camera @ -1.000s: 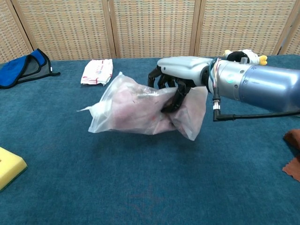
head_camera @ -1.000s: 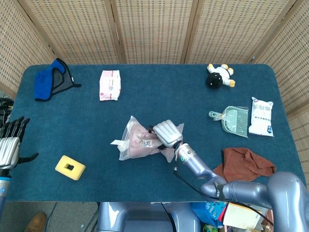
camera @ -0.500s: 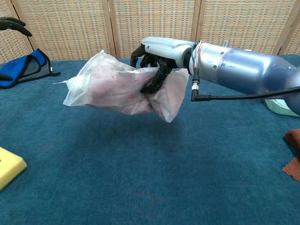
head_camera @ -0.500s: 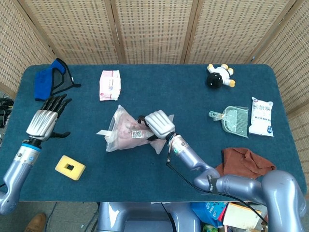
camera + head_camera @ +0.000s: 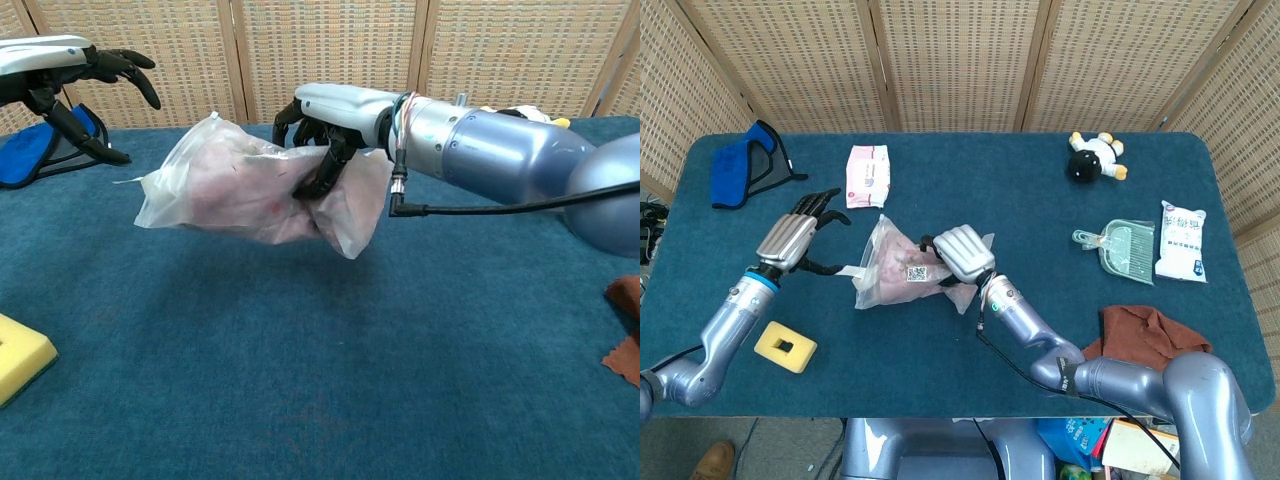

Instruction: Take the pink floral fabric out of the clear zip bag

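Note:
My right hand [image 5: 962,253] [image 5: 325,118] grips the clear zip bag [image 5: 898,272] [image 5: 240,182] by its right end and holds it off the blue table [image 5: 970,180]. Pink floral fabric [image 5: 225,185] fills the inside of the bag, and a white label shows on the bag's upper side in the head view. My left hand [image 5: 790,238] [image 5: 60,70] hovers just left of the bag with its fingers spread, holding nothing. A small gap separates its fingertips from the bag's left end.
A yellow foam block [image 5: 785,346] [image 5: 18,355] lies at front left. Blue cloth [image 5: 748,165] and a white packet [image 5: 867,175] sit at the back left. A plush toy [image 5: 1095,157], green dustpan [image 5: 1120,247], white pouch [image 5: 1181,241] and brown cloth [image 5: 1152,335] occupy the right side.
My left hand has come in from the far left edge toward the bag. My right hand has lifted the bag and carried it left, then held nearly still.

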